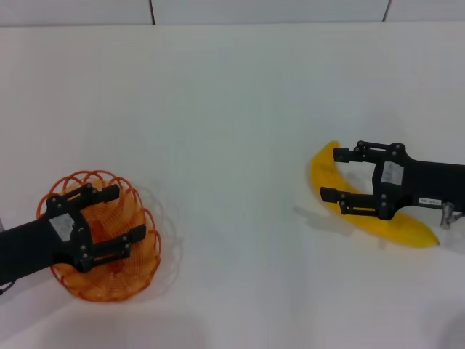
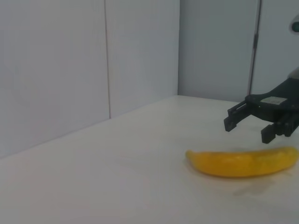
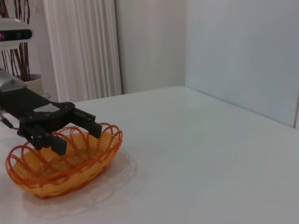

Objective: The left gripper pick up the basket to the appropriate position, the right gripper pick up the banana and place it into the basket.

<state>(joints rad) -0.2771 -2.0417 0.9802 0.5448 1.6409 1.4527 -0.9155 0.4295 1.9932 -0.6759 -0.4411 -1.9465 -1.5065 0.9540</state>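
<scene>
Head view: the left gripper [image 1: 115, 220] hung over the basket [image 1: 102, 287], fingers spread apart and clamped on nothing. The banana [image 1: 378, 222] lay on the white table [image 1: 232, 131], well apart from the basket, towards the robot's right. The right gripper [image 1: 341, 174] was poised over the banana's middle, fingers likewise apart, one over the fruit, the other at its inner edge.

Left wrist view: the banana [image 2: 240, 162] rested flat on the table, with the right gripper [image 2: 247, 122] above it and not touching.

Right wrist view: the left gripper [image 3: 74, 135] hovered above the basket [image 3: 65, 170], one finger over the interior (the other near the rim).

Risk, as a judgement: the banana's smooth curved skin could slip or roll if the fingers closed off-centre, and the light wire basket could tip if it were caught by one loop.
</scene>
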